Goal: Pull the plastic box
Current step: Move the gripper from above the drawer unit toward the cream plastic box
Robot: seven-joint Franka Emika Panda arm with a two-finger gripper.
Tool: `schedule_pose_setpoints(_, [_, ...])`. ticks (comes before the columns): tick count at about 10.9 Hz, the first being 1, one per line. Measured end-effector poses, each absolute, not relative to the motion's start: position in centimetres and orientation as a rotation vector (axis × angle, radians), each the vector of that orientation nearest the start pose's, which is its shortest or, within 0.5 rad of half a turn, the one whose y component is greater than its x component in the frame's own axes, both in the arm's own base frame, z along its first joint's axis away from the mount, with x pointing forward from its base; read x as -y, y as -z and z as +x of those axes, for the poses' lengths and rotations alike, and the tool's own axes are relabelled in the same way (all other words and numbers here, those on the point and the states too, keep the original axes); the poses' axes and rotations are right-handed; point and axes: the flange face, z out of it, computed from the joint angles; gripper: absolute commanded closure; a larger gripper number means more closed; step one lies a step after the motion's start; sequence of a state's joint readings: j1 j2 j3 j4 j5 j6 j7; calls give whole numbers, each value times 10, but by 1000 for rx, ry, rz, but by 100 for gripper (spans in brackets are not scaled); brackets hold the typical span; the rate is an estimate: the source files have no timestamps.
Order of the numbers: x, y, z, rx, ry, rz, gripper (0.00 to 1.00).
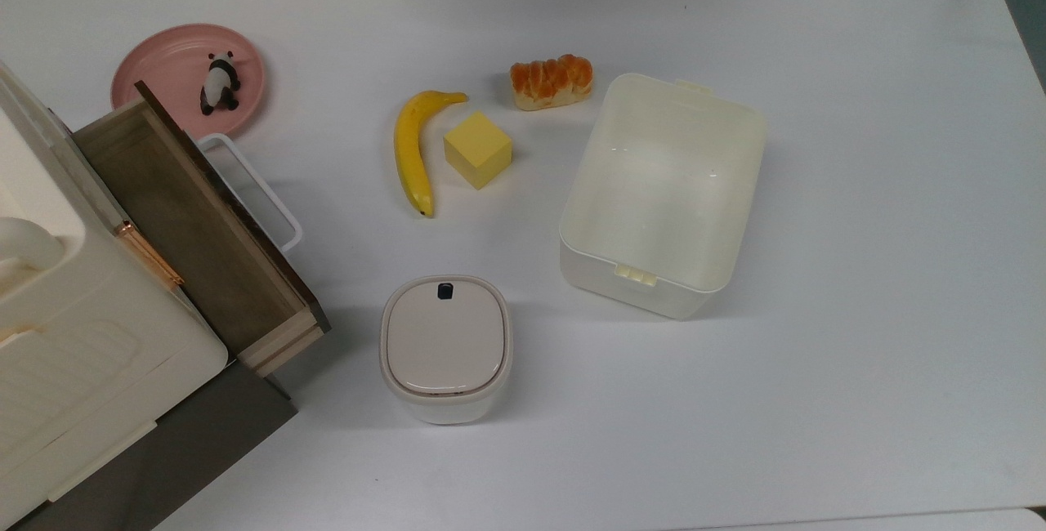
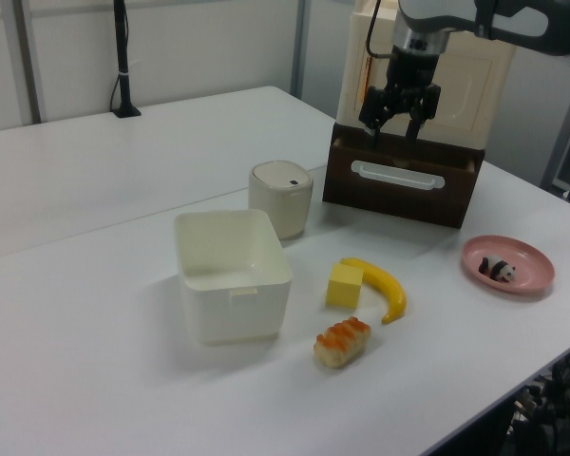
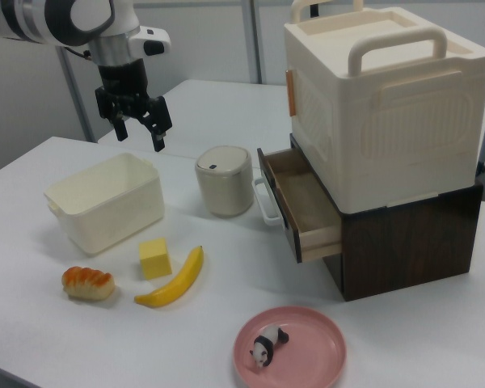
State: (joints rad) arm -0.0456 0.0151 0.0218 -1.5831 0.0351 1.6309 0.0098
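Hovering above the table (image 3: 372, 347), end effector (image 3: 137, 123) – fingers spread, holding nothing; plastic box (image 3: 105, 202) untouched

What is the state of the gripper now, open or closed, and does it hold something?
Gripper: open, holding nothing, up in the air above the table, apart from the box.

The white worktop (image 1: 858, 188) carries the plastic box (image 1: 663, 192); a lidded bin (image 1: 445, 347); banana (image 1: 411, 149); yellow cube (image 1: 478, 149); bread (image 1: 552, 82); pink plate (image 1: 163, 65); drawer cabinet (image 1: 90, 310).
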Motion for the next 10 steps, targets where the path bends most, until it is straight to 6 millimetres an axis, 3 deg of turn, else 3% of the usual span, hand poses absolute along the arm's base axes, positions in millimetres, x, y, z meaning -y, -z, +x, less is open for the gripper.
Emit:
schedule_pose_setpoints(3, [14, -622, 565, -65, 68, -3105, 0])
schedule_pose_setpoints(7, [43, -632, 559, -145, 49, -3104, 0])
schedule_pose_setpoints(10, [53, -645, 559, -171, 82, -3103, 0])
